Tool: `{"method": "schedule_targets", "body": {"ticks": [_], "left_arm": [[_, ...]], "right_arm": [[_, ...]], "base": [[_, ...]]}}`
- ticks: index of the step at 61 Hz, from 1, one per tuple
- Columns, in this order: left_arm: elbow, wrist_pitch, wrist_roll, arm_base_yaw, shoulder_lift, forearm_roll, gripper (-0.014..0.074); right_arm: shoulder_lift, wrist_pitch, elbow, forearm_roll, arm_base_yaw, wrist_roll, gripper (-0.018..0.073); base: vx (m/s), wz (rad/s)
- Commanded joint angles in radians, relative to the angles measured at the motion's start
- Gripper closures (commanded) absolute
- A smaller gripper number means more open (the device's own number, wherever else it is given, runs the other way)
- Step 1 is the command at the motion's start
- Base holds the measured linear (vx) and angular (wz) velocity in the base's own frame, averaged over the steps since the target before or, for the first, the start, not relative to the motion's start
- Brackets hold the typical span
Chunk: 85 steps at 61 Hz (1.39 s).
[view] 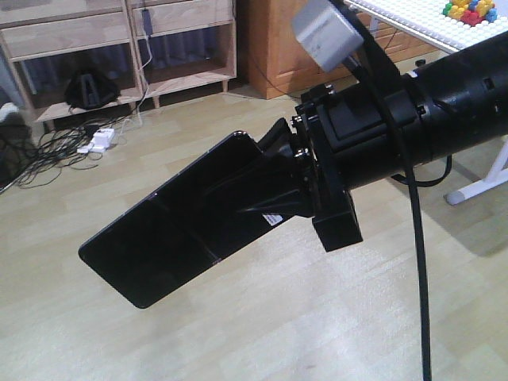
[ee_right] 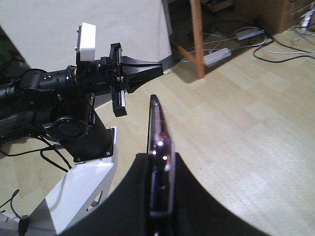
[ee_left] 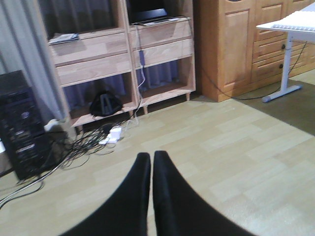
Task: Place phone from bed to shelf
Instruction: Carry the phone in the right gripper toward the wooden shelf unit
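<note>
Over open floor (view: 333, 317), well short of the shelf (view: 63, 36), gripping the phone's (view: 159, 238) short end in the right gripper (ee_right: 160, 160), long axis jutting leftward; left gripper (ee_left: 151, 164) pinched together, empty.

phone (view: 171, 238): glossy black slab, centre crease, pinkish edge seen edge-on at the wrist; gripped at one end by right end effector (view: 266, 186), tilted, in mid-air | shelf (view: 186, 36): pale wood, open compartments, well apart behind
</note>
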Motion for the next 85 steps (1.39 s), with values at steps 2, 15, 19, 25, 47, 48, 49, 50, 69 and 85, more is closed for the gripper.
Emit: {"method": "schedule_targets", "body": {"ticks": [2,15,19,25,47,48,49,50,69,85], "left_arm": [[-0.022,-0.072,-0.006,-0.002,-0.013,-0.009,0.0595],[-0.022,-0.072,-0.006,-0.002,-0.013,-0.009,0.0595],[-0.022,-0.072,-0.006,-0.002,-0.013,-0.009,0.0595],[-0.022,-0.072,-0.006,-0.002,-0.013,-0.009,0.0595],[-0.022,-0.072,-0.006,-0.002,-0.013,-0.009,0.0595],[-0.022,-0.072,-0.006,-0.002,-0.013,-0.009,0.0595],[-0.022,-0.072,-0.006,-0.002,-0.013,-0.009,0.0595],[-0.022,-0.072,-0.006,-0.002,-0.013,-0.009,0.0595],[-0.022,-0.072,-0.006,-0.002,-0.013,-0.009,0.0595],[-0.022,-0.072,-0.006,-0.002,-0.013,-0.009,0.0595]], "right_arm": [[-0.035,0.05,-0.028,0.087,-0.002,-0.005,0.0562],[-0.035,0.05,-0.028,0.087,-0.002,-0.005,0.0562],[-0.035,0.05,-0.028,0.087,-0.002,-0.005,0.0562],[-0.035,0.05,-0.028,0.087,-0.002,-0.005,0.0562],[-0.035,0.05,-0.028,0.087,-0.002,-0.005,0.0562],[-0.035,0.05,-0.028,0.087,-0.002,-0.005,0.0562],[-0.035,0.05,-0.028,0.087,-0.002,-0.005,0.0562],[-0.035,0.05,-0.028,0.087,-0.002,-0.005,0.0562],[-0.035,0.05,-0.028,0.087,-0.002,-0.005,0.0562],[-0.035,0.05,-0.028,0.087,-0.002,-0.005,0.0562]], "base": [[0.46,-0.17],[0.46,-0.18],[0.46,-0.18],[0.46,-0.16],[0.45,-0.1],[0.45,-0.07],[0.45,-0.07],[0.45,-0.06],[0.47,-0.03],[0.48,-0.02]]}}
